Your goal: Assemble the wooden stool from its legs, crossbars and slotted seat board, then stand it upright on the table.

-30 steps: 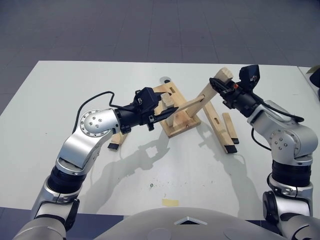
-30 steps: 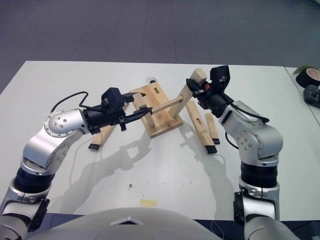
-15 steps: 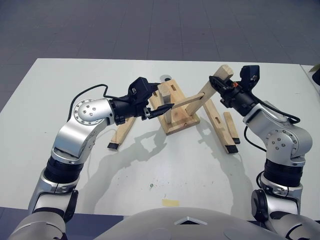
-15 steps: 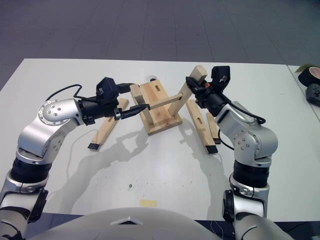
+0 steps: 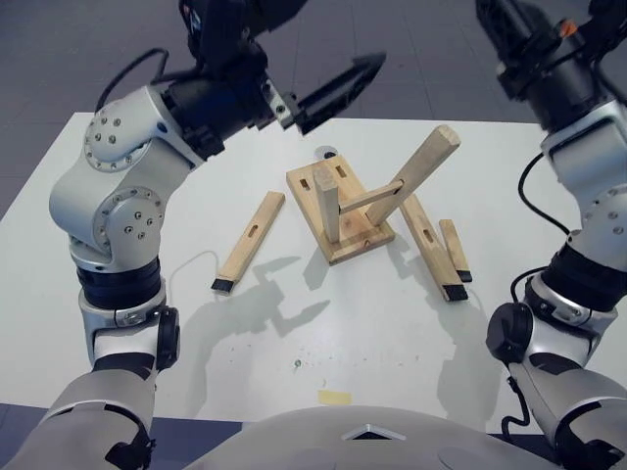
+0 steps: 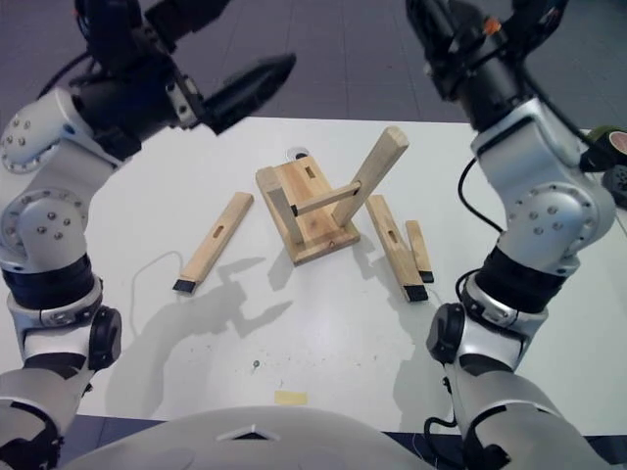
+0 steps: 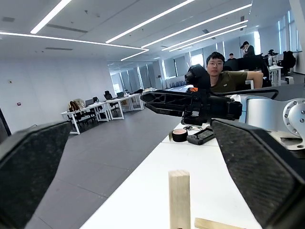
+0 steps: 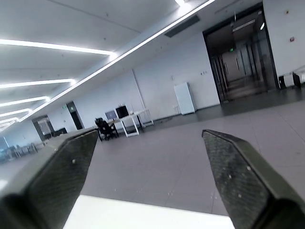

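Left pincer (image 5: 362, 69) and right pincer (image 8: 150, 136) are both high above the tabletop (image 5: 147, 196), fingers spread, nothing held. Seat board (image 5: 355, 233) lies flat mid-tabletop with an upright leg (image 5: 326, 201) in it. Crossbar (image 5: 372, 198) runs to a tilted leg (image 5: 428, 160). Loose leg (image 5: 250, 240) lies to its left, one more leg and another crossbar to its right.

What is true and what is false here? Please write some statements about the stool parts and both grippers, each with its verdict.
1. The left gripper holds a leg. False: it is open and empty.
2. A loose leg lies on the table, on the robot's left of the seat board. True.
3. The right gripper is shut on the crossbar. False: it is open, high above it.
4. A tilted leg joins the crossbar. True.
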